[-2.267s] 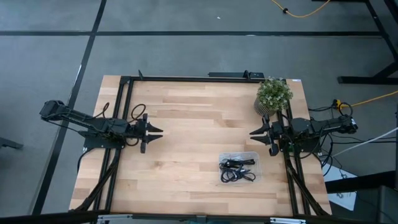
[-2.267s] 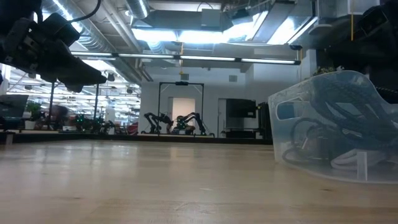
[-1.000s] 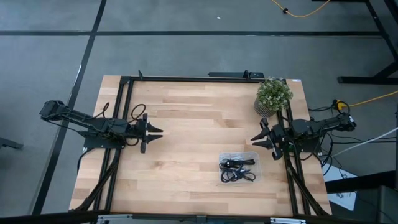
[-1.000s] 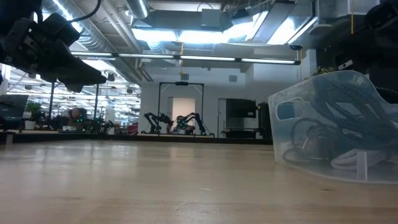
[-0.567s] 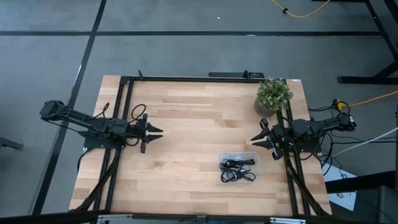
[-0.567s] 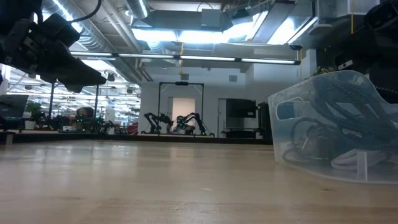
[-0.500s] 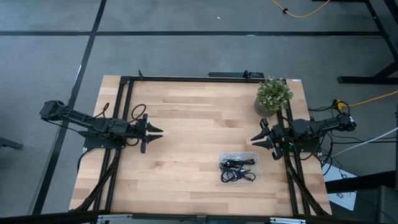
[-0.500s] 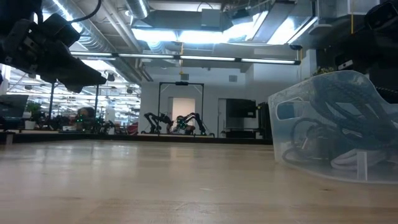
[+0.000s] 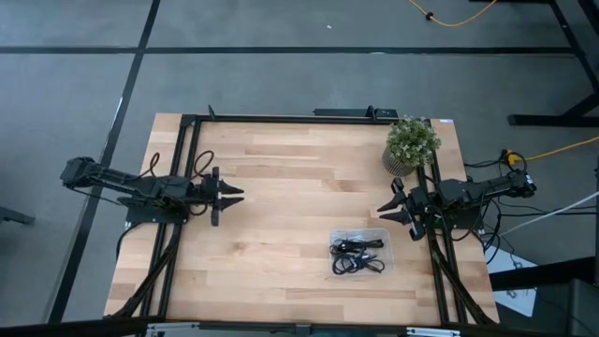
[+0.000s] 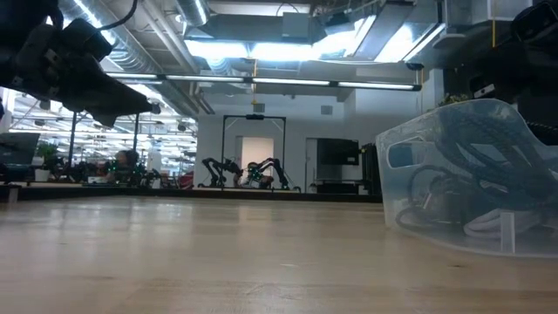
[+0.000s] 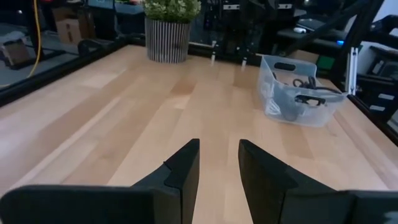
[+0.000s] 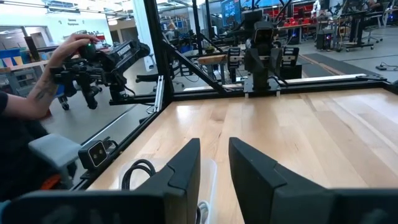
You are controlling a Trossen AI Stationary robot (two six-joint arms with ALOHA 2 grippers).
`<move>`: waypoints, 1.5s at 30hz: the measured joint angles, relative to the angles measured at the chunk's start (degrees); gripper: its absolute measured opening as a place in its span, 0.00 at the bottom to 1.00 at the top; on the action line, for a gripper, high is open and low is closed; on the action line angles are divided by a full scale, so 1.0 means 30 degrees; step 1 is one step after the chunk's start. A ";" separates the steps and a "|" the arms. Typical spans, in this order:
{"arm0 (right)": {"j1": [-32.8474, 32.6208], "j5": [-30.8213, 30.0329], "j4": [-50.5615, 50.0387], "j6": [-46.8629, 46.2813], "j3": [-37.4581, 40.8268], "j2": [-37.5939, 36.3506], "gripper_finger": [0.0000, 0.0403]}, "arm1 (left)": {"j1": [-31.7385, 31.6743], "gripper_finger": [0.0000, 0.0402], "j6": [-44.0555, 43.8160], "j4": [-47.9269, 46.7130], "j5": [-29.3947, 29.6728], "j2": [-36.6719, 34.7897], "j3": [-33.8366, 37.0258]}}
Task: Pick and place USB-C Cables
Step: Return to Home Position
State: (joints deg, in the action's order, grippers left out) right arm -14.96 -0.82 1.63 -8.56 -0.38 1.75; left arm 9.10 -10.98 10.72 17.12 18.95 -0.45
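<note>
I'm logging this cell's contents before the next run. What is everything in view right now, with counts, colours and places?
Table: one, pale wood, black-framed.
Transparent bin: one, clear, on the table's right side.
USB-C cables: several, mostly black, tangled inside the bin; count unclear.
Potted plant: one, green, striped pot, at a corner on the table's right side.
Yellow cable: two stretches, on the floor off the table.
Person: one, dark sleeve, hand on a black device, beyond the table.
Left claw: one, dark, open, over the table's left edge.
Right claw: one, dark, open, over the right edge.
</note>
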 joint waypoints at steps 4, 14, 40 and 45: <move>0.0000 0.0000 0.0000 0.0002 0.0000 -0.0003 0.22 | 0.0123 0.26 0.0000 -0.1705 -0.0007 -0.1606 0.0000; 0.0000 0.0000 0.0022 0.0005 0.0000 0.0002 0.22 | 0.0627 0.26 0.0000 -0.2518 -0.0250 -0.3798 0.0000; 0.0001 -0.0007 0.0058 -0.0065 0.0000 0.0002 0.22 | 0.0648 0.26 0.0006 -0.2536 -0.0240 -0.3793 0.0000; 0.0000 -0.0007 0.0058 -0.0057 0.0000 0.0002 0.22 | 0.0648 0.26 0.0000 -0.2536 -0.0240 -0.3793 0.0000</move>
State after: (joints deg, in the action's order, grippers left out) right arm -14.96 -0.84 1.80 -8.73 -0.38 1.76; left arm 11.05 -10.98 3.11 16.40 7.57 -0.45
